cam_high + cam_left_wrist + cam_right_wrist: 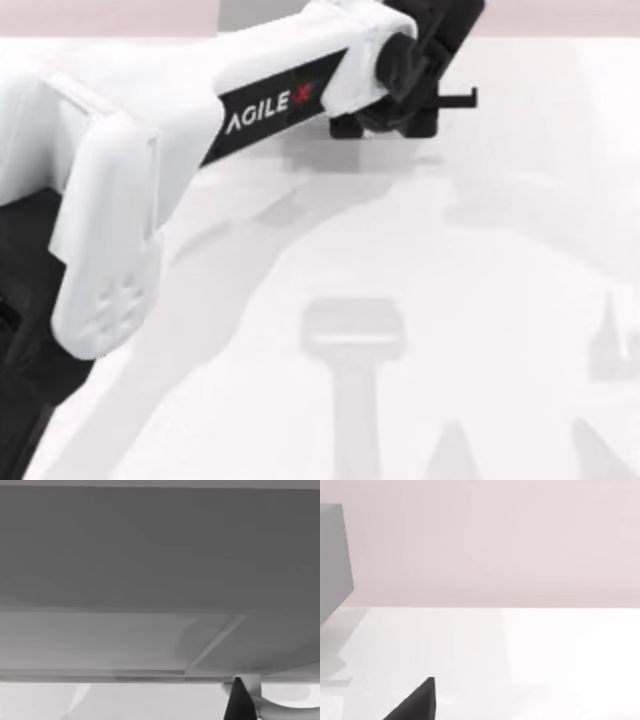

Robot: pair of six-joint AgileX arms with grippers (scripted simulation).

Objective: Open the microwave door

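the only readable writing is "agile" in white letters with a red mark after it, on the black band of the left arm (pixel 200 150). that arm runs from the table's left side up to the far edge in the top view, white shells over black parts, and ends in the left gripper (pixel 440 100), a black block with a thin black prong pointing to the right. whether its fingers are released or clenched cannot be told.

the microwave (pixel 332 565) appears in the right wrist view as a plain grey box at the far left of the white table (pixel 480 300). in the left wrist view the door (pixel 125 640) fills most of the picture at very close range: a flat grey surface with a lighter framed panel and a raised border line, and one dark fingertip (pixel 239 702) just beside its edge. the handle cannot be made out.

the right gripper (pixel 415 705) shows only as a dark wedge over the table, well apart from the microwave; its state cannot be told.
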